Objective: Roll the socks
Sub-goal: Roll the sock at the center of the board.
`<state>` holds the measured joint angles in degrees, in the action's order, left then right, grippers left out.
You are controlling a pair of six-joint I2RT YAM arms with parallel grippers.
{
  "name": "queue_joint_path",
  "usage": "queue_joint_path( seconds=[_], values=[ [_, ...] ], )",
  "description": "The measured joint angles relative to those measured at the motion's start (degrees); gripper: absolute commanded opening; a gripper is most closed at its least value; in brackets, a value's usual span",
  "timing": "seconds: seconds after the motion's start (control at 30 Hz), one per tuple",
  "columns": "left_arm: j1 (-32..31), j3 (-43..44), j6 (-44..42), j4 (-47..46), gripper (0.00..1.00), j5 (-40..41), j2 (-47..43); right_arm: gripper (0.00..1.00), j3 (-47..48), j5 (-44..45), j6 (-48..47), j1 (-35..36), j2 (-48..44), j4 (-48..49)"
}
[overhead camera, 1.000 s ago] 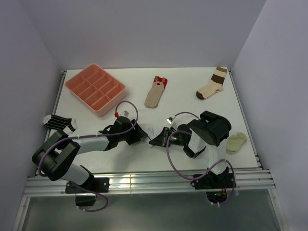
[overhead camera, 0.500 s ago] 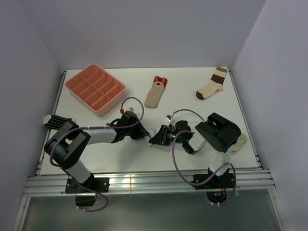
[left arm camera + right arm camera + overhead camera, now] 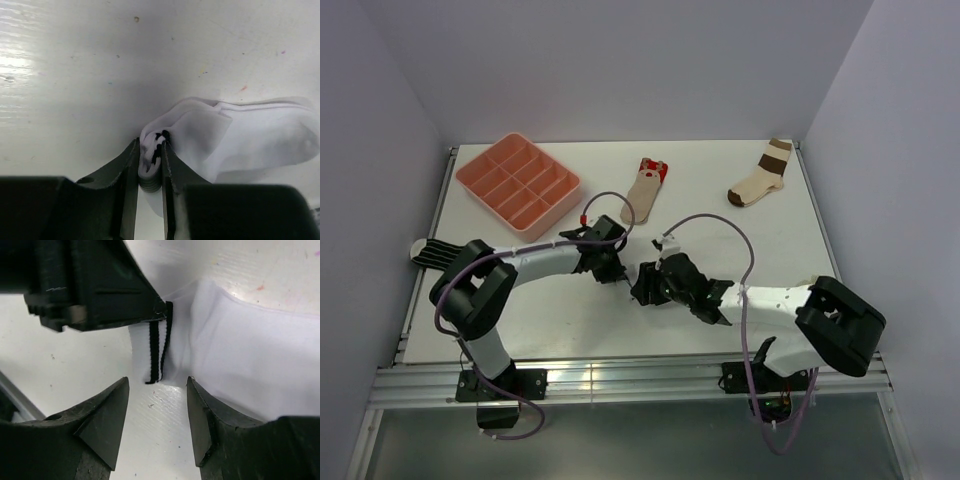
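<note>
My left gripper [image 3: 150, 142] is shut on the bunched cuff of the white sock [image 3: 250, 140], whose black bands show between the jaws. The rest of that sock lies flat on the table to the right. My right gripper [image 3: 157, 385] stands open just in front of the banded cuff [image 3: 156, 352], touching nothing; the white sock [image 3: 250, 355] lies beyond its right finger. In the top view the left gripper [image 3: 615, 268] and the right gripper [image 3: 642, 286] meet mid-table. The tan sock with a red end [image 3: 642, 195] lies at the back, and the striped sock [image 3: 435, 250] lies at the left edge.
A pink compartment tray [image 3: 518, 185] sits at the back left. A cream sock with brown bands [image 3: 762, 175] lies at the back right. The right arm [image 3: 790, 305] stretches low across the near right of the table.
My right gripper has opened and let go of the white sock's cuff. My left gripper has closed on it. Both grippers have stayed near the table's middle.
</note>
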<state>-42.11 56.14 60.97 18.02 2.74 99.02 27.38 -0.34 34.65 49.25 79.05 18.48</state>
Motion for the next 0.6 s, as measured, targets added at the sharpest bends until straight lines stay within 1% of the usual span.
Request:
queue_joint_path(
  seconds=[0.13, 0.27, 0.43, 0.6],
  values=[
    [-0.1, 3.6, -1.8, 5.9, 0.14, 1.6, 1.4, 0.57, 3.1, 10.0, -4.5, 6.0, -1.5, -4.9],
    [-0.2, 6.4, -3.1, 9.3, 0.14, 1.8, 3.0, 0.57, 5.9, 17.0, -8.3, 10.5, -0.8, -7.2],
    [-0.2, 8.1, -3.8, 11.4, 0.15, 1.7, 4.0, 0.57, 10.0, 22.5, -12.4, 15.9, 4.2, -7.1],
    [-0.2, 8.6, -4.5, 12.0, 0.14, 1.7, 4.3, 0.55, 13.8, 26.3, -14.8, 19.1, 11.3, -7.2]
  ],
)
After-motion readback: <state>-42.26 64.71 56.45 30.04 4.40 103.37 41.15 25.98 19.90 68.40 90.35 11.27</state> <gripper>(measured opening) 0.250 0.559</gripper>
